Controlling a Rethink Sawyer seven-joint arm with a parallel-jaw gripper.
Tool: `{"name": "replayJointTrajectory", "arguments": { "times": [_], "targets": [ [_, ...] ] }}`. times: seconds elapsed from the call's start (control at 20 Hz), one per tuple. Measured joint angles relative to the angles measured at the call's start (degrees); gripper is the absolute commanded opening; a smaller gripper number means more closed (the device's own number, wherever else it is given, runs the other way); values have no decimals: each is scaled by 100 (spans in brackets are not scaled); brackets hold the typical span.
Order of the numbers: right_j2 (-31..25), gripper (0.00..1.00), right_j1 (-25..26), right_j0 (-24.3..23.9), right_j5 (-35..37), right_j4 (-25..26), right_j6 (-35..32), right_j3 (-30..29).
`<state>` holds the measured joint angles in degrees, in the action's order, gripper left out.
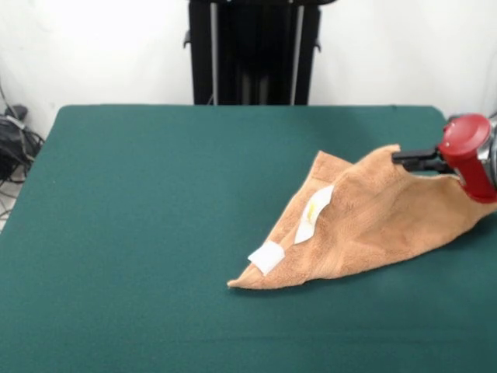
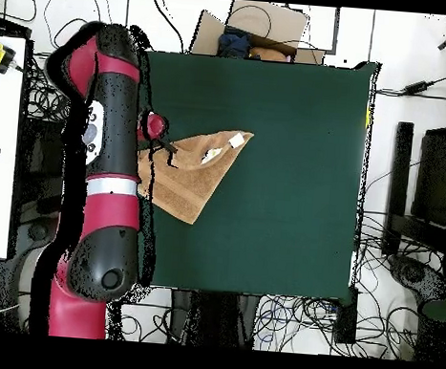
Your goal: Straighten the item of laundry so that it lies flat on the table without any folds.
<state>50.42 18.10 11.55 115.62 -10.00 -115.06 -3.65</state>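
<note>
Bright even light, soft shadow under towel (image 1: 373,221), no glare, front view slightly soft.

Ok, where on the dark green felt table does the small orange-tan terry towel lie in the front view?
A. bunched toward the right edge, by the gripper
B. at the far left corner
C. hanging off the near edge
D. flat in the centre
A: the orange-tan terry towel lies folded at the right side of the green table, one corner raised at the gripper.

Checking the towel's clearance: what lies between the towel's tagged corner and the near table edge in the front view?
Nothing: only bare green table lies between the towel's tagged corner and that edge, as the front view shows.
</note>
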Motion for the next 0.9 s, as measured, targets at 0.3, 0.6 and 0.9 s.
{"name": "replayJointTrajectory", "arguments": {
  "times": [0.3,0.6,0.9],
  "targets": [
    [45,0,198,-79,30,-188,-229,185],
    [46,0,218,-66,26,-184,-242,183],
    [50,0,211,-48,26,-180,-242,182]
  ]
}}
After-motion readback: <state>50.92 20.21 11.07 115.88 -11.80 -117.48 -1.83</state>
